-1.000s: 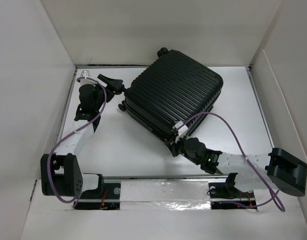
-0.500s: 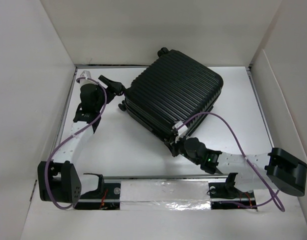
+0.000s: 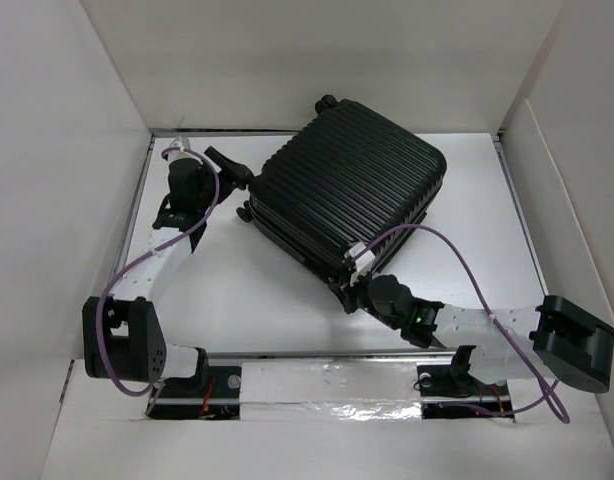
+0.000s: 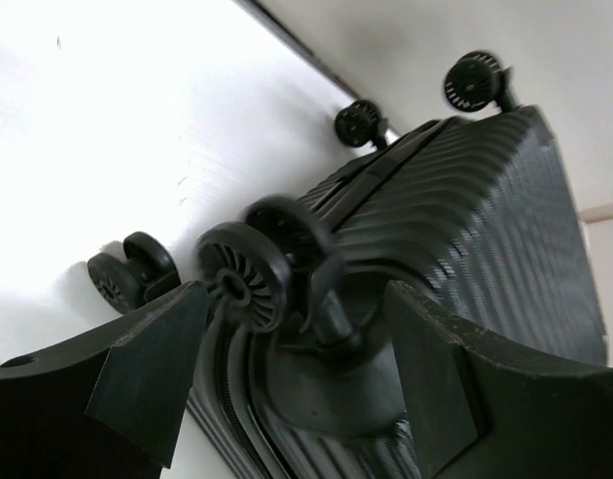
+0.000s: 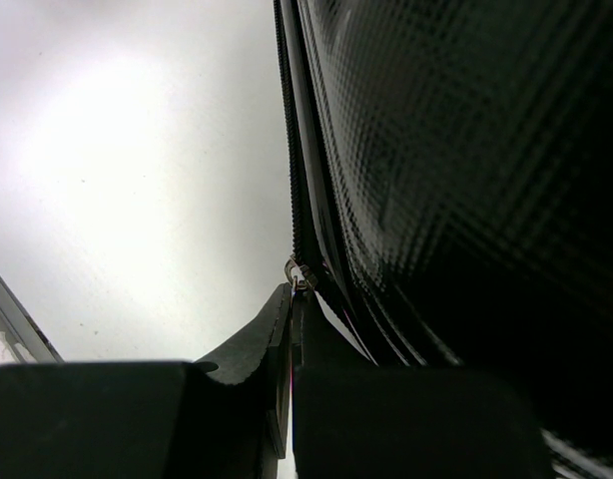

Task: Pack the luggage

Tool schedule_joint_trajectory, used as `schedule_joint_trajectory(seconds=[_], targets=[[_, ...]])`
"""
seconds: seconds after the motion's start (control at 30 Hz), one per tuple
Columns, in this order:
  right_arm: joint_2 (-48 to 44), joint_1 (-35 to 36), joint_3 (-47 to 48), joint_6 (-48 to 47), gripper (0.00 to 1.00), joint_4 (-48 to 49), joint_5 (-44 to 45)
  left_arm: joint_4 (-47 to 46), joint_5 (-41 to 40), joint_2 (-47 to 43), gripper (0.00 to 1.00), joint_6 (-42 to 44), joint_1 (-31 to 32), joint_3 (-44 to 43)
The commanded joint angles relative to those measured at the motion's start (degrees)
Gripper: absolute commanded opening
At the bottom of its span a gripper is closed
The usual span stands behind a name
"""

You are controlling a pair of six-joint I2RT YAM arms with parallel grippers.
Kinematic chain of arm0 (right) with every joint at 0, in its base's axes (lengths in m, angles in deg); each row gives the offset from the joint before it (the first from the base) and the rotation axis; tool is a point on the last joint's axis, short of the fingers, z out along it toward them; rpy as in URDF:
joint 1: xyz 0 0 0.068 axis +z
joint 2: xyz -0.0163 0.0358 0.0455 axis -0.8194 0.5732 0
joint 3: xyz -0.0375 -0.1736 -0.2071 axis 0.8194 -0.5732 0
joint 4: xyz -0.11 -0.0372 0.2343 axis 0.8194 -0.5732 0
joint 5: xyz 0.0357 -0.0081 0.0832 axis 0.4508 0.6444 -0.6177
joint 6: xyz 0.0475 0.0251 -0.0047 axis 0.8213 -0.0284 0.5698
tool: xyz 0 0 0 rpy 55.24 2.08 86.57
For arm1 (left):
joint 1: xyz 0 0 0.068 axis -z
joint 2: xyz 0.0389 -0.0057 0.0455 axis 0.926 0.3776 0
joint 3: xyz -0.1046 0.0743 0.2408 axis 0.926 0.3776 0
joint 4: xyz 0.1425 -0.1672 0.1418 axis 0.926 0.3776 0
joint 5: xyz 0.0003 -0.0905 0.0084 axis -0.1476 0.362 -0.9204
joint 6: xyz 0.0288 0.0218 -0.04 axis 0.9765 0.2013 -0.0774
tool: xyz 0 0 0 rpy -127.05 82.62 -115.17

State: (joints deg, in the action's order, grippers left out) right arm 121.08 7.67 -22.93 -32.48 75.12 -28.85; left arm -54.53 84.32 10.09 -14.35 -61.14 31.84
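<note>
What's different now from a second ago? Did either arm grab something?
The left gripper swung a little toward the luggage, its open jaws now either side of a corner wheel, gripping nothing. The luggage has not moved, and the right gripper stays shut at the zipper on the near corner.

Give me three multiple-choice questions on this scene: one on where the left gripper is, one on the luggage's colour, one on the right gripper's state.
1. The left gripper is: A) at a wheel of the luggage B) over the lid's middle C) by the far wall.
2. The luggage is: A) red B) black C) blue.
3. The right gripper is: A) wide open B) shut on the zipper pull C) around a wheel.
Answers: A, open fingers flank the wheel; B, the ribbed shell is black; B, closed fingers meet at the pull's ring.
</note>
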Motion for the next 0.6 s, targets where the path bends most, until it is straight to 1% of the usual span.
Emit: schedule_joint_trajectory(seconds=[0.0,0.13,0.27,0.43,0.57], targets=[[-0.1,1.3,0.9,2.6,0.0,3.6,-9.8,-2.8,1.5,1.5,0.69,-0.1,0.2,-2.5],[-0.1,1.3,0.8,2.6,0.0,3.5,-9.8,-5.6,2.3,3.2,0.69,-1.4,0.7,-3.4],[0.1,1.3,0.8,2.6,0.0,3.5,-9.5,-6.2,2.1,5.4,0.68,-1.8,1.8,-4.8],[0.4,1.3,0.8,2.6,0.0,3.6,-9.9,-9.1,3.6,8.4,0.67,-3.6,1.8,-5.1],[0.6,1.3,0.8,2.6,0.0,3.8,-10.0,-9.7,3.6,10.4,0.65,-4.2,1.8,-6.3]])
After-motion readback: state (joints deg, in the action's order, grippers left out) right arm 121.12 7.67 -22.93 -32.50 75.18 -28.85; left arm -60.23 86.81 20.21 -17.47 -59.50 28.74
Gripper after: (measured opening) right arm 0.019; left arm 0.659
